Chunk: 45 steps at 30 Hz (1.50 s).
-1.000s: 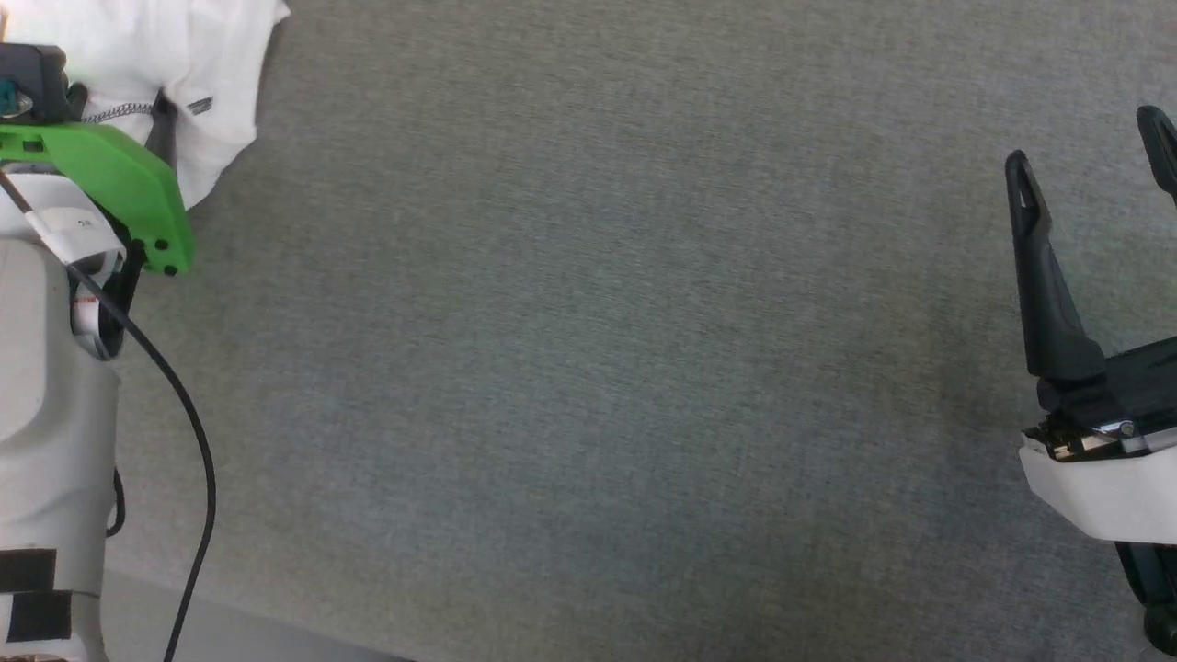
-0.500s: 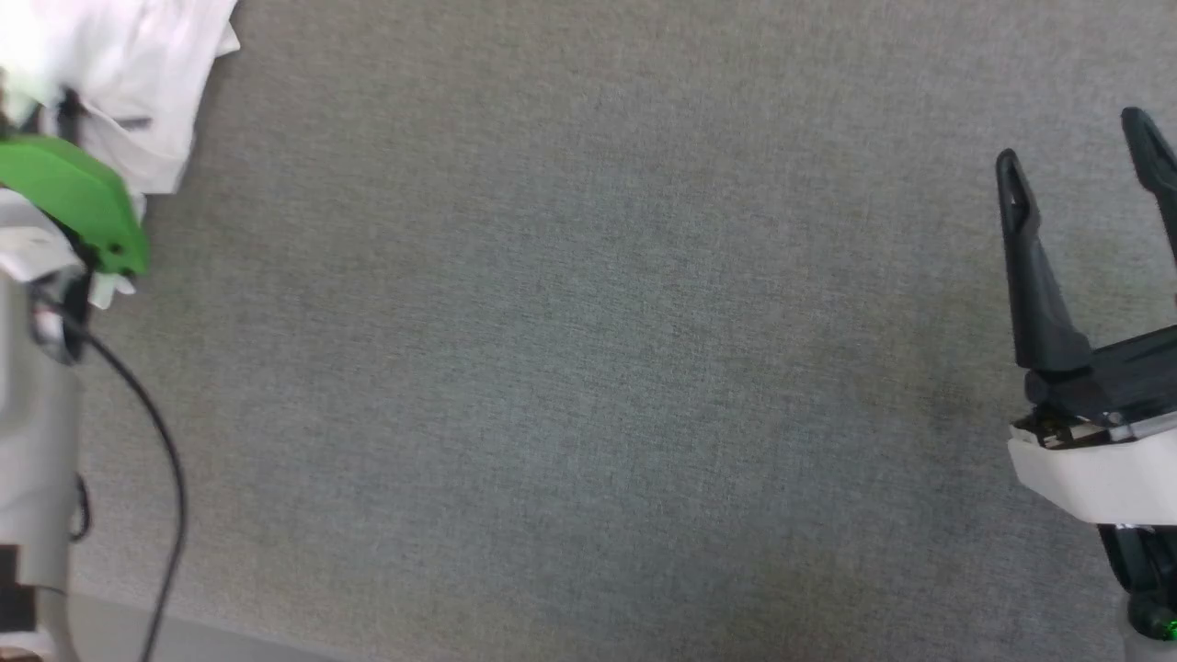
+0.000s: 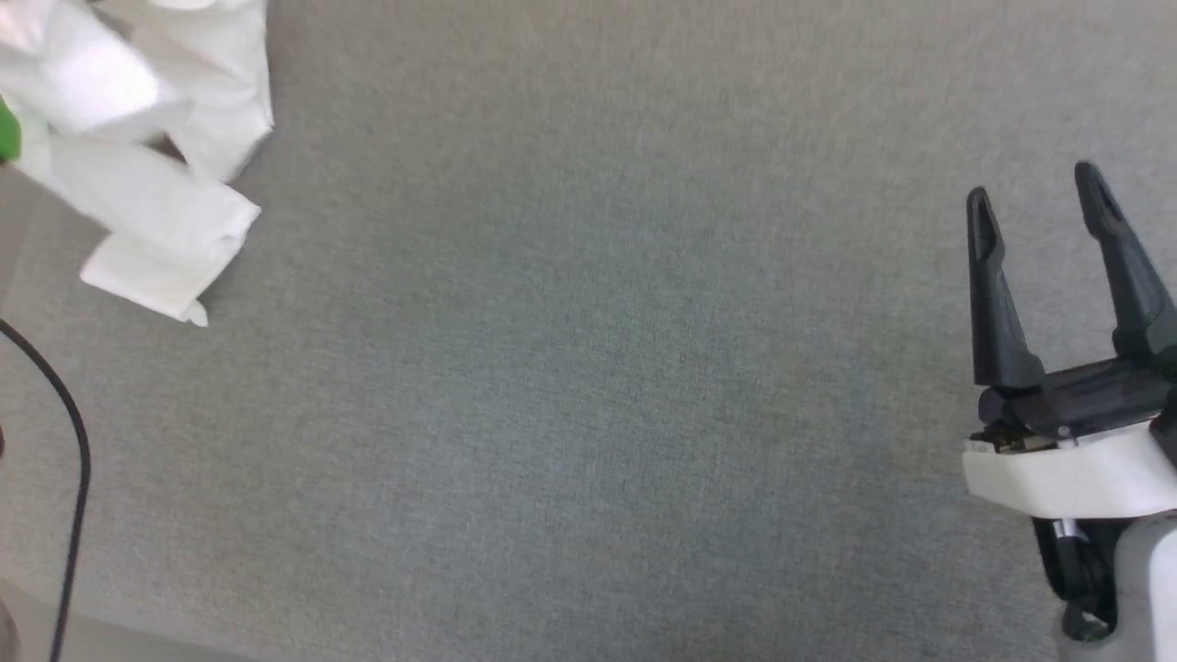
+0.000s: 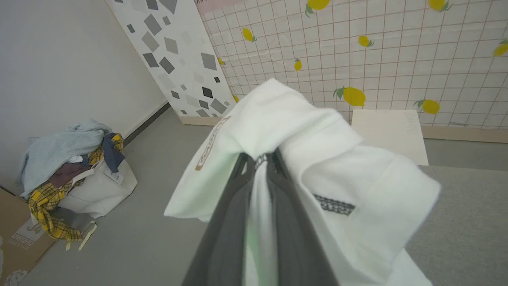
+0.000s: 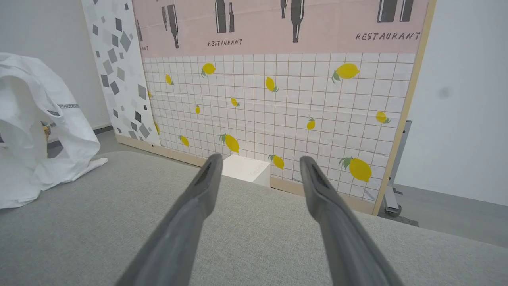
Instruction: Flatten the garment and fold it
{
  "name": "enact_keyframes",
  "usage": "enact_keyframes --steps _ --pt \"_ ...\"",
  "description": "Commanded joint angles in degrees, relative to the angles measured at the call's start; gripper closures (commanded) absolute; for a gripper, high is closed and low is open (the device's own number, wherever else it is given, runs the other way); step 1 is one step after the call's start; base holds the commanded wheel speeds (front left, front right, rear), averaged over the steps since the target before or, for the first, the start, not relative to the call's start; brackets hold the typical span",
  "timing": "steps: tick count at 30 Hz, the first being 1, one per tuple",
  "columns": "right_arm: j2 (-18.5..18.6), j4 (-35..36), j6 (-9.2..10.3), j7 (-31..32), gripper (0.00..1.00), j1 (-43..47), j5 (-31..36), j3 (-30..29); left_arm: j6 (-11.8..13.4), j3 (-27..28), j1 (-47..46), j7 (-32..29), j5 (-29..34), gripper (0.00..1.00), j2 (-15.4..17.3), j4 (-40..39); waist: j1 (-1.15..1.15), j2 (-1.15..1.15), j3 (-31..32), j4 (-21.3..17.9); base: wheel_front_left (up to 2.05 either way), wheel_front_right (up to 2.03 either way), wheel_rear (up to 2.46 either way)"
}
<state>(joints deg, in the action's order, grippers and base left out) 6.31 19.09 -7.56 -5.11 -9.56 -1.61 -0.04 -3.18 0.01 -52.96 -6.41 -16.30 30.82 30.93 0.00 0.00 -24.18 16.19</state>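
left end effector (image 4: pixel 260 158): clamped shut on thin white long-sleeved garment (image 4: pixel 357 178) | garment: hangs bunched, far left of grey fabric desk (image 3: pixel 588 368) | right end effector (image 3: pixel 1032 188): wide open, empty

A soft grey cloth top (image 3: pixel 588 386) spreads out wide. Behind it stands a wall board (image 5: pixel 278 107) with yellow lemons on white squares. A pink strip (image 5: pixel 254 20) with dark bottles runs along its top. A small white box (image 5: pixel 247 169) sits by the board. In the corner, a pile of clothes (image 4: pixel 67 159) lies on a white bag (image 4: pixel 101 190), near a brown cardboard box (image 4: pixel 18 240).
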Motion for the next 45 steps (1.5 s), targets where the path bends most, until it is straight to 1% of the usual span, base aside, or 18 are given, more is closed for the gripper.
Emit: enact_keyframes --steps 1,2,4,7,11,14,18,22,27,31,34,38,42,45 --pt "-0.6 -0.9 0.08 -1.0 0.00 0.9 -0.5 -0.5 -0.5 -0.3 -1.7 -0.5 -0.3 1.00 0.5 -1.5 0.00 0.00 6.0 -0.8 0.00 0.00 0.00" --pt "-1.8 -2.7 0.08 -2.4 0.00 2.0 -0.7 -1.7 -1.1 -1.2 -3.1 -2.6 -1.0 1.00 0.2 -4.9 0.00 0.00 9.0 -1.4 0.00 0.00 0.00" --pt "-2.4 -3.8 0.08 -3.3 0.00 2.8 -0.7 -2.5 -1.1 -1.9 -4.2 -3.9 -1.1 1.00 -0.4 -7.4 0.00 0.00 11.1 -2.0 0.00 0.00 0.00" --pt "-3.0 -5.0 0.08 -4.2 0.00 4.2 -0.9 -3.9 -0.6 -2.3 -5.8 -6.0 -2.2 1.00 -1.8 -10.5 0.00 0.00 13.6 -2.9 0.00 0.00 0.00" --pt "-3.3 -6.2 0.08 -5.1 0.00 6.3 -1.2 -5.4 -0.3 -3.4 -8.2 -8.9 -3.9 1.00 -4.5 -14.8 0.00 0.00 16.8 -4.5 0.00 0.00 0.00" --pt "-3.4 -7.1 0.08 -5.6 0.00 7.4 -2.8 -6.5 0.0 -4.8 -10.0 -10.7 -4.6 1.00 -6.6 -17.9 0.00 0.00 18.5 -5.9 0.00 0.00 0.00" --pt "-3.4 -7.5 0.08 -6.3 0.00 8.4 -4.1 -7.8 0.0 -6.6 -12.1 -12.8 -6.5 1.00 -10.1 -20.9 0.00 0.00 19.5 -7.5 0.00 0.00 0.00" --pt "-3.4 -7.8 0.08 -6.8 0.00 8.5 -4.6 -9.2 0.7 -8.5 -14.3 -14.2 -8.1 1.00 -14.3 -23.1 0.00 0.00 19.9 -9.3 0.00 0.00 0.00" --pt "-3.4 -8.2 0.08 -7.1 0.00 7.8 -4.8 -10.5 1.6 -10.8 -16.7 -14.6 -9.9 1.00 -19.7 -24.1 0.00 0.00 20.1 -11.9 0.00 0.00 0.00" --pt "-3.4 -8.3 0.08 -7.3 0.00 7.2 -5.2 -11.4 1.8 -12.8 -17.7 -14.8 -10.7 1.00 -22.9 -24.1 0.00 0.00 19.8 -14.0 0.00 0.00 0.00" --pt "-3.4 -8.2 0.08 -7.4 0.00 7.0 -5.6 -12.3 1.8 -14.4 -17.4 -14.7 -11.9 1.00 -24.9 -24.0 0.00 0.00 19.4 -15.7 0.00 0.00 0.00" --pt "-3.4 -8.3 0.08 -7.6 0.00 6.6 -5.8 -13.6 1.9 -16.9 -15.0 -14.2 -12.7 1.00 -26.2 -23.9 0.00 0.00 18.6 -18.0 0.00 0.00 0.00" --pt "-3.4 -8.4 0.08 -7.8 0.00 6.5 -6.0 -14.2 2.2 -19.7 -9.2 -13.4 -14.0 1.00 -27.0 -23.5 0.00 0.00 18.0 -20.0 0.00 0.00 0.00" --pt "-3.4 -8.4 0.08 -7.7 0.00 6.6 -6.3 -14.2 2.3 -22.4 -2.3 -12.6 -13.7 1.00 -27.1 -23.3 0.00 0.00 17.2 -21.2 0.00 0.00 0.00"
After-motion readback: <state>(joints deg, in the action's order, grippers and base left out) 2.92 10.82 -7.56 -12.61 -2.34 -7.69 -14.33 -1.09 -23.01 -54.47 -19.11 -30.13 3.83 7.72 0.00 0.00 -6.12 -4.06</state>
